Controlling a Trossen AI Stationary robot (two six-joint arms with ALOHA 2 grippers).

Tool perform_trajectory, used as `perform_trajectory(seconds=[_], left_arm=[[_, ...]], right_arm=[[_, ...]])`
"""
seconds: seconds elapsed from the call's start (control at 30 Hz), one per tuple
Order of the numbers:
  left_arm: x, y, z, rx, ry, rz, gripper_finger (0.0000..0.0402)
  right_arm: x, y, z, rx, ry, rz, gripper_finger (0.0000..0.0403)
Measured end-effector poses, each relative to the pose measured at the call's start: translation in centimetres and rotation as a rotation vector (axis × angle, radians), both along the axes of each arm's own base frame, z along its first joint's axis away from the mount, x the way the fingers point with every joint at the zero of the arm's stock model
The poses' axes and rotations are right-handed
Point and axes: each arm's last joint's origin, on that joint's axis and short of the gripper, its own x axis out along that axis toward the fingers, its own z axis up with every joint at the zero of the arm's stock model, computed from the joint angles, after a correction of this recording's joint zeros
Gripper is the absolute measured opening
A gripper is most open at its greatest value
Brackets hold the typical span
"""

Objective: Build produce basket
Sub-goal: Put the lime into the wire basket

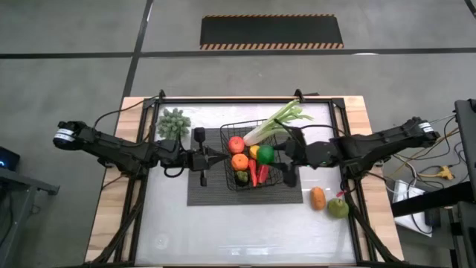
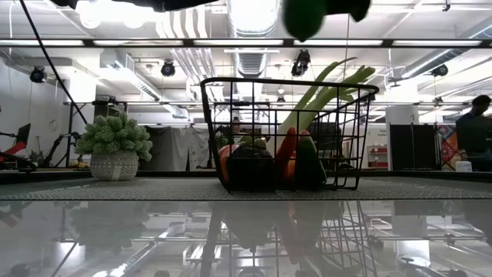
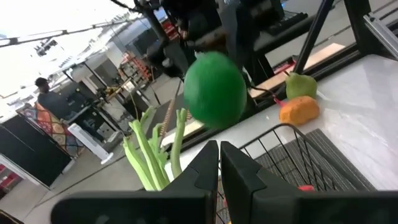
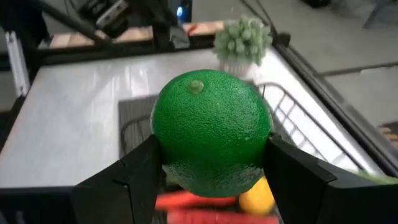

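Observation:
The black wire basket [image 1: 277, 177] stands on a dark ribbed mat [image 1: 216, 193]. It holds a leek [image 1: 279, 121], a red piece [image 1: 236, 144], an orange piece [image 1: 239, 161], a yellow piece [image 1: 254, 152], red chilies [image 1: 258, 176] and a dark piece [image 1: 242, 178]. My right gripper [image 1: 269, 155] is shut on a green round fruit [image 4: 211, 130] in the air above the basket; the fruit also shows in the low view [image 2: 304, 17]. My left gripper [image 3: 219, 163] is shut and empty, raised over the basket's left rim [image 1: 223, 152]. My right gripper pinches the green round fruit between its two fingers [image 4: 140, 168], one on each opposite side of the fruit [image 4: 166, 146]. The fingers come from the table's right. The fruit is lifted clear, well above the basket's rim, with its stem dimple up.
An orange piece [image 1: 318, 197] and a green pear [image 1: 338, 208] lie on the table right of the mat, toward the near edge. A small potted plant [image 1: 173, 123] stands at the far left. The leek's leaves stick out over the basket's far right rim.

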Motion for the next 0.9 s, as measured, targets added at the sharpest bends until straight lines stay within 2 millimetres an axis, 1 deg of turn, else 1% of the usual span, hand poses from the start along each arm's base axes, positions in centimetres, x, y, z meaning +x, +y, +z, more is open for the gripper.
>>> perform_trajectory(seconds=[0.13, 0.23, 0.37, 0.67, 0.8, 0.9], left_arm=[[0.0, 0.0, 0.1, 0.005, -0.009, 0.008, 0.0000], [0.0, 0.0, 0.1, 0.007, -0.008, 0.010, 0.0000], [0.0, 0.0, 0.0, 0.008, -0.002, 0.011, 0.0000], [-0.1, 0.0, -0.1, 0.008, 0.001, 0.011, 0.0000], [-0.1, 0.0, -0.1, 0.008, 0.001, 0.011, 0.0000], [-0.1, 0.0, -0.2, 0.008, 0.001, 0.013, 0.0000]], right_arm=[[2.5, -0.5, -1.3, -0.004, -0.036, -0.036, 0.0232], [4.0, -1.2, -2.1, -0.007, 0.007, -0.071, 0.0233], [5.3, -2.0, -2.8, 0.001, 0.054, -0.110, 0.0233], [6.9, -4.0, -4.9, 0.016, 0.183, -0.199, 0.0233], [7.6, -4.3, -6.1, 0.015, 0.237, -0.217, 0.0234], [7.9, -4.5, -6.5, 0.030, 0.239, -0.234, 0.0246]])
